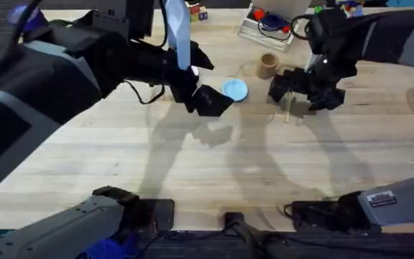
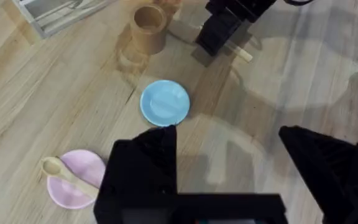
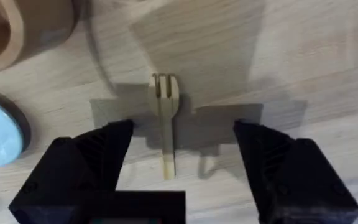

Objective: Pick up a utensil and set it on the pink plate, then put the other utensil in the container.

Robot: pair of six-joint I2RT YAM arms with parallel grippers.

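Your left end effector (image 1: 208, 101) hangs above the worktop (image 1: 192, 173) with its fingers spread wide and nothing between them; it sits just left of the light blue plate (image 1: 235, 90). From its wrist camera you can see the pink plate (image 2: 76, 177) with the spoon-like utensil (image 2: 67, 173) already lying across it, bowl end over the rim. To the right, the brown container (image 1: 268, 65) stands upright on the far side, mouth open.

Your right end effector (image 3: 182, 165) is also wide open, hovering with the wooden fork (image 3: 164, 121) lying flat between its fingers, tines pointing toward the far side, near the container.

Expect the fork to be very light, stiff and thin, so it will likely skid or flip if one finger touches first. Take it across the flat handle, about mid-length, closing evenly and low to the worktop. The container's mouth is narrow; tilting the fork upright before release looks necessary.
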